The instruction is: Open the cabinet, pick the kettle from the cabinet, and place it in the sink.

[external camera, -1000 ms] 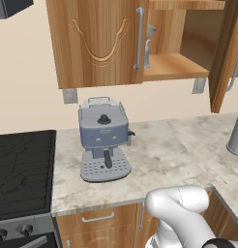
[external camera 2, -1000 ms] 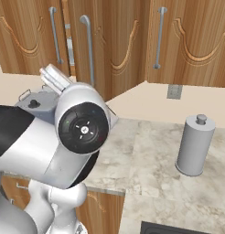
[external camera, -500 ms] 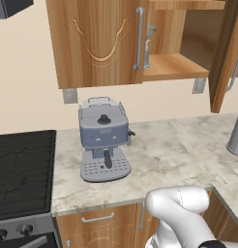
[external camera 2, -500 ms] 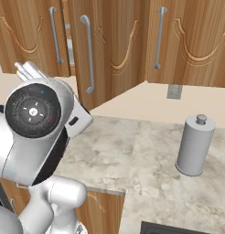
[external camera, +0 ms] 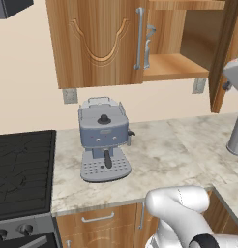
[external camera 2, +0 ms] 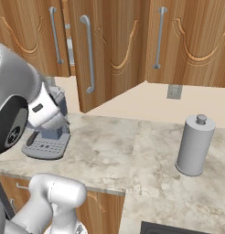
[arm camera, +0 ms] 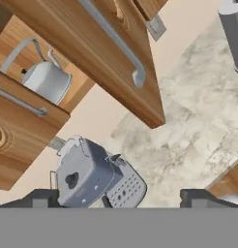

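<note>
Inside cabinet (external camera: 99,41) — kettle (arm camera: 47,81) upright, handle arching above.

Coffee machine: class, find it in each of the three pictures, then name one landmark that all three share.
Left base view: the coffee machine stands at the centre, on the counter.
Right base view: at the left edge, partly hidden.
Hand view: bottom left, seen tilted.
Shared landmark: the tall grey canister.

Kettle (arm camera: 46,80) inside open cabinet (arm camera: 82,58) — upright
</note>
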### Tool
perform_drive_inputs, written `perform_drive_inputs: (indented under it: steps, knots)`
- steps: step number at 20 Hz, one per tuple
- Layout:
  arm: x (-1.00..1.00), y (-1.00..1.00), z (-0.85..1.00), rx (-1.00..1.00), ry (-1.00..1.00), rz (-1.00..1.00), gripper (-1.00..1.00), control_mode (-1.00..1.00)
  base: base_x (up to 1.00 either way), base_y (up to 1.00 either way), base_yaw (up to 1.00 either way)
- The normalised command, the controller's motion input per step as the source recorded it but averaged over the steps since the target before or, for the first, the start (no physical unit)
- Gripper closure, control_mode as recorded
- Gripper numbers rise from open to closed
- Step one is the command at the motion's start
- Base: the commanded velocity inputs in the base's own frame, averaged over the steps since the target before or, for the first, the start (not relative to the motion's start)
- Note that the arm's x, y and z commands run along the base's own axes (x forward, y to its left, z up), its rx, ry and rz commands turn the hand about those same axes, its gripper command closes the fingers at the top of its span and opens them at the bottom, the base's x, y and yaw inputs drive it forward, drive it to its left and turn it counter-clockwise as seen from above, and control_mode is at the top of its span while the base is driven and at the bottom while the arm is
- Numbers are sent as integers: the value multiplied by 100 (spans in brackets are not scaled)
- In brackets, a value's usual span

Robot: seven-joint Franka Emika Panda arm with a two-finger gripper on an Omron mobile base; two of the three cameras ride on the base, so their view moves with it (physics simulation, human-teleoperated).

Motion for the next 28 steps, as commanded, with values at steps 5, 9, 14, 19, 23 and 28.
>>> perform_drive_inputs:
  steps: [5, 9, 14, 19, 23, 28]
  knots:
    - [3, 27, 0, 10, 20, -15, -100, -100, 0, 0, 0]
    - [6, 27, 0, 13, 21, -18, -100, -100, 0, 0, 0]
    - [5, 22, -1, 18, 14, -24, -100, -100, 0, 0, 0]
    - [6, 12, 0, 20, 5, -26, -100, -100, 0, 0, 0]
    - [9, 12, -3, 16, 1, -25, -100, -100, 0, 0, 0]
    - [18, 8, -2, 6, 0, -23, -100, -100, 0, 0, 0]
